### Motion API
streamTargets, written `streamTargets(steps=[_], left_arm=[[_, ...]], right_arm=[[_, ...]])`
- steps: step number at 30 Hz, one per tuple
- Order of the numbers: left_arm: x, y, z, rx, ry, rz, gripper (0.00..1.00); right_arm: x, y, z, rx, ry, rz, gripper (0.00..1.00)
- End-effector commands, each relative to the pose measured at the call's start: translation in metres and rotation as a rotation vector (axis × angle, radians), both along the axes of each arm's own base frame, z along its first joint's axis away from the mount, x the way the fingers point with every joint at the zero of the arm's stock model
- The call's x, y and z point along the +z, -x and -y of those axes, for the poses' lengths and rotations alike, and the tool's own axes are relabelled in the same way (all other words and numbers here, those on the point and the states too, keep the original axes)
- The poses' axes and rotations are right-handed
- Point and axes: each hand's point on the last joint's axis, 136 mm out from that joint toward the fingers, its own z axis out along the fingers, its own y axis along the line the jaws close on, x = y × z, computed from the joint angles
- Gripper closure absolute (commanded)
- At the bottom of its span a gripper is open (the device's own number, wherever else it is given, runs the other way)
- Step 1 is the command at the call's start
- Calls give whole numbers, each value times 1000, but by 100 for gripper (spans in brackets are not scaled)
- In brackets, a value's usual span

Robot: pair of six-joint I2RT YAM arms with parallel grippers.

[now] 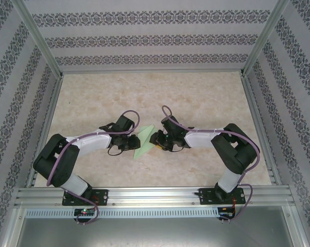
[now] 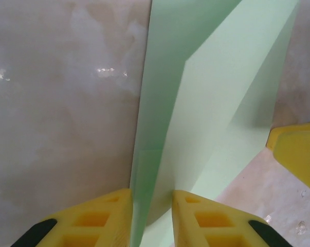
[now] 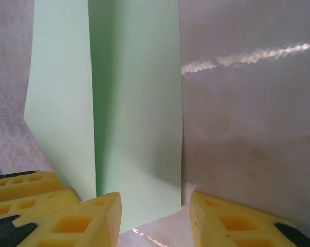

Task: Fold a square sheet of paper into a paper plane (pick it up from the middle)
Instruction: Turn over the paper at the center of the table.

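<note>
Arms (image 1: 88, 140) bent inward; left hand (image 2: 152, 198) narrowly parted astride paper plane (image 2: 216, 103) fold, right hand (image 3: 155, 200) wider apart.

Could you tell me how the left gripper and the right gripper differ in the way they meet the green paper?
The left gripper has its fingers close together; the right gripper holds them noticeably wider. The folded paper runs on down between the left fingers, whether clamped I cannot tell; at the right gripper its end stops by the fingertips, unclamped. Both have yellow fingers and meet the paper from opposite sides, low over the table.
</note>
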Motion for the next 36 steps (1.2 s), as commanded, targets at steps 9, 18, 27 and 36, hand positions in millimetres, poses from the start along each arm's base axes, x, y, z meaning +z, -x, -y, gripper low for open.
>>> streamTargets(steps=[9,18,27,36], left_arm=[[-15,14,0,-24,-12,-35,73],[-14,19,8,-19,50,-52,74],[-14,20,13,-1,100,-58,75],[-10,23,23,14,178,-71,76]], right_arm=[[7,-6,-11,6,-52,18,60],[13,-15,-14,-16,-113,34,60],[8,-16,-18,-8,-121,26,59],[12,-20,-25,4,-169,56,60]])
